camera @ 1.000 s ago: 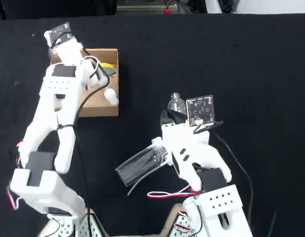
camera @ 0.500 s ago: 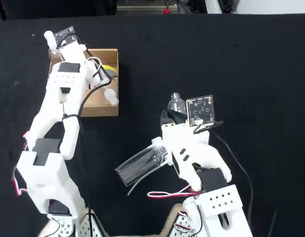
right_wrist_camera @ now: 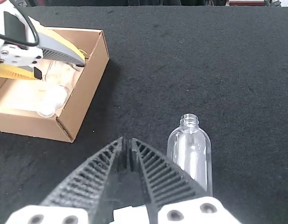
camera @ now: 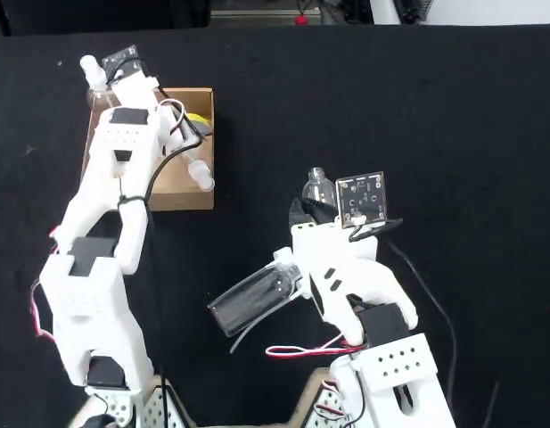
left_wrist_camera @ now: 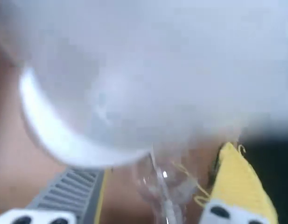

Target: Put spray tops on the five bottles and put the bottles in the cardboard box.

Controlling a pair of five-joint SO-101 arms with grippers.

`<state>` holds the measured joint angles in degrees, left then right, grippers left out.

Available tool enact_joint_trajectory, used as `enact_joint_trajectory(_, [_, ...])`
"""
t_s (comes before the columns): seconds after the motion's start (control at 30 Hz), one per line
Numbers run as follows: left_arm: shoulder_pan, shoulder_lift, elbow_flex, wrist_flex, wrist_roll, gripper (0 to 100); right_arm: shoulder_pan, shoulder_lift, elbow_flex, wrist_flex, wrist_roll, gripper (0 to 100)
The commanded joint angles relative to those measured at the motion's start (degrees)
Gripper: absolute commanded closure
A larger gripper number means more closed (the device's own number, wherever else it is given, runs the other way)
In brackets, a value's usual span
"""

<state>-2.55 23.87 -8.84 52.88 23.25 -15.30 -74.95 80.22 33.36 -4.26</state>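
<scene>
High view: box (camera: pixel 181 198) sat at 10 o'clock on the table (camera: pixel 453 134). Left gripper (camera: pixel 196 125) was over the box's 3 o'clock side; held or released, couldn't tell. Capped bottle (camera: pixel 201 175) lay inside the box by its 4 o'clock corner. Corner bottle (camera: pixel 94 78), also white-topped, was at the box's 11 o'clock corner; inside or just outside, unclear. Right gripper (camera: pixel 301 207) was near table centre. Open bottle (camera: pixel 317 187), no top on, stood just at its 1 o'clock. Lying bottle (camera: pixel 252 299) was on its side at 7 o'clock from the right gripper.

Left wrist view: heavy blur. A white top (left_wrist_camera: pixel 134 70) sat close to the lens, with clear plastic beyond it and tan box floor around. Grasp unreadable here too.

Right wrist view: right gripper was clenched, jaws nearly touching, nothing between them. Open bottle was upright just beside it, not touching. Box was farther off, left gripper dipped inside it, capped bottle on the floor near the wall.
</scene>
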Motion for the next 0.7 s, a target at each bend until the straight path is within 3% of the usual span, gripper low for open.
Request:
enact_joint_trajectory(0.0, [-0.57,0.44,-3.47,-0.18,0.62,66,-0.53,-1.01,-0.48,-1.58,-0.26,98.6])
enact_joint_trajectory(0.67, [-0.57,1.23,-3.56,-0.26,0.53,68,-0.53,-1.01,-0.48,-1.49,-0.26,98.6])
